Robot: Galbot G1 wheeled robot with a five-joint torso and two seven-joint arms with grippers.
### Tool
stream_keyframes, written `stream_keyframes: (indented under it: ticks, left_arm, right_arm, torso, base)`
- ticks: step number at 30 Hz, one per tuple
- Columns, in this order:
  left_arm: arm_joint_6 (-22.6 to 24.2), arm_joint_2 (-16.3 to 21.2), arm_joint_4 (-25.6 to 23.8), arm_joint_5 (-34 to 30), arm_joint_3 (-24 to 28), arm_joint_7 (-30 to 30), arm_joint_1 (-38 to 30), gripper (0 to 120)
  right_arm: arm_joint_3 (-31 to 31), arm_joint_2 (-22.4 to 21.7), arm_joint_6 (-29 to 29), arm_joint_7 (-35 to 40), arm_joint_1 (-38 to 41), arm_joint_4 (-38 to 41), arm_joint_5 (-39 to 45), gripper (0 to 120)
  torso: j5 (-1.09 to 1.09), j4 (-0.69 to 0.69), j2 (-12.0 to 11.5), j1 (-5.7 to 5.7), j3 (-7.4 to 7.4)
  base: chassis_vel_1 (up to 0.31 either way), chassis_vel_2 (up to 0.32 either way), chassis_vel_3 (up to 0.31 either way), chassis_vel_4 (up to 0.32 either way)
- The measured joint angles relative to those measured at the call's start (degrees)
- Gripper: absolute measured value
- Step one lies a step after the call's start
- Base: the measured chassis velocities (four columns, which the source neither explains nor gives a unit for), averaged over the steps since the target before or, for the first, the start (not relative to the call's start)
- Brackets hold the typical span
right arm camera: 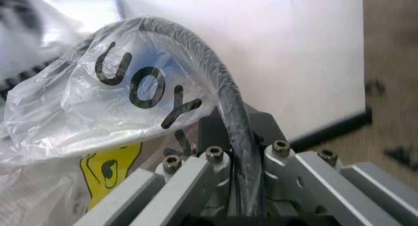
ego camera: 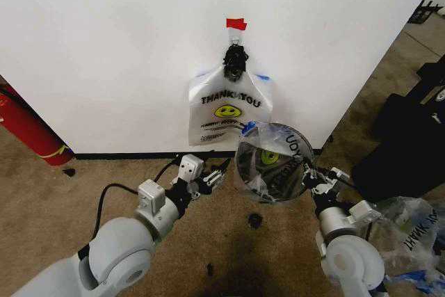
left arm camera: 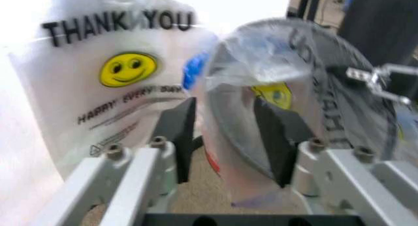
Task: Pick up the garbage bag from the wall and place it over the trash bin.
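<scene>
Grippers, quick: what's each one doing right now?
Left gripper: open, holding nothing, just short of the trash bin.
Right gripper: shut on the trash bin's bag-covered rim.

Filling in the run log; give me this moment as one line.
right gripper: shut on trash bin rim, bag-lined | left gripper: open beside bin | garbage bag: hanging on wall
</scene>
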Motion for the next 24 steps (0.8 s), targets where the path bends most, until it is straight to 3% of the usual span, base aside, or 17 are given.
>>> stream_keyframes:
  ticks: [9,14,18,24]
  left_arm:
    - [3.58,0.98,0.54,-5.39,6.72,-1.19,-6.13,1]
    - [10.07,-4.81,3.76,-12.46,13.64,-6.22,-15.19,0]
    - [11.42,-6.66,4.98,-13.83,15.8,-7.66,-17.35,0]
    - [11.96,-10.99,10.62,-15.62,20.57,-11.14,-21.19,0]
  right_arm:
    - [-2.72,2.82,4.38,-0.89,-1.08,0.7,-10.84,0]
    - [-3.26,4.39,7.95,-3.04,-2.78,0.64,-18.44,0]
    - [-3.34,4.84,9.46,-3.67,-3.36,0.68,-21.39,0]
    - [-3.6,5.13,12.75,-4.21,-4.43,0.81,-25.59,0]
  torso:
    - [0.0,0.0,0.0,0.0,0.0]
    - [0.01,-0.01,0.0,0.0,0.0]
    - [0.01,-0.01,0.0,0.0,0.0]
    - [0.01,0.0,0.0,0.0,0.0]
  base:
    - [0.0,0.0,0.0,0.0]
    - [0.0,0.0,0.0,0.0]
    - [0.0,0.0,0.0,0.0]
    - [0.0,0.0,0.0,0.0]
